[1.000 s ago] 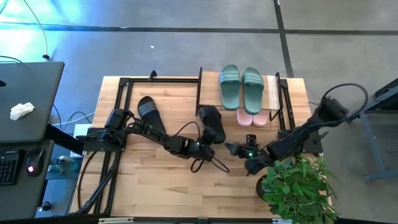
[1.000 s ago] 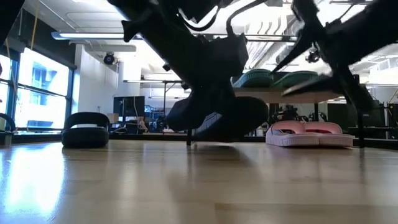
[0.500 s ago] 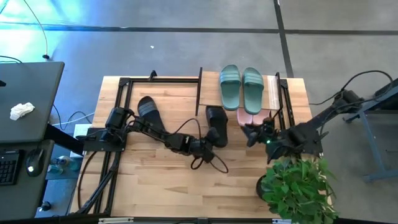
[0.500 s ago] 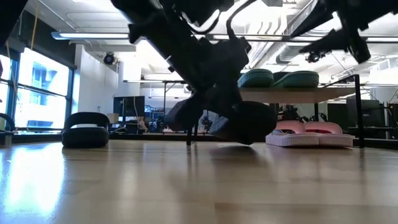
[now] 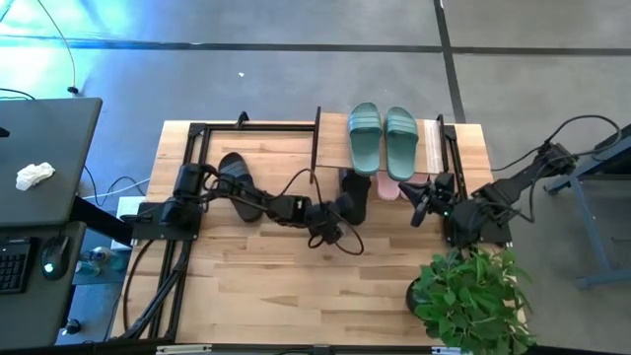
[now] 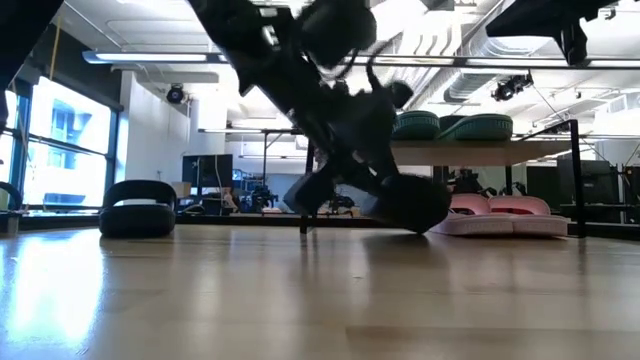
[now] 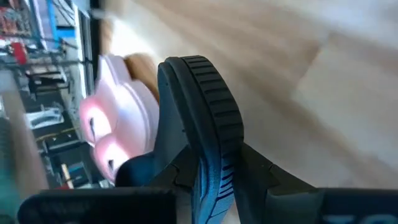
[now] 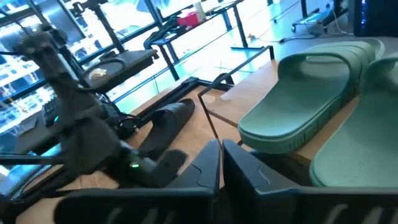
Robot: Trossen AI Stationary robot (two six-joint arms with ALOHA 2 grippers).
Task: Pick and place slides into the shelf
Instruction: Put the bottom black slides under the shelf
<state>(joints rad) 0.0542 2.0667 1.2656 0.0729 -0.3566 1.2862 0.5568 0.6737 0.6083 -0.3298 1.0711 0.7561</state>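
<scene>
Black slide (image 5: 355, 191) being held by the left claw (image 5: 333, 209), clamped on its sole edge, just in front of the shelf (image 5: 432, 148) near the bench's (image 5: 246, 286) far edge. Toe pointing toward the pink pair (image 6: 498, 212), only its end hidden under the shelf's top board in the high view. Green pair (image 5: 383, 138) lying side by side on that board. Second black slide (image 5: 235, 175) sitting near the bench's left edge, partly covered by the left arm. Right claw (image 5: 424, 197) hovering beside the shelf's right posts, fingers pressed together, gripping nothing. No readable writing showing.

Two green slides (image 5: 382, 138), two pink (image 6: 495, 213), two black (image 5: 234, 174), one shelf (image 5: 431, 148)
</scene>
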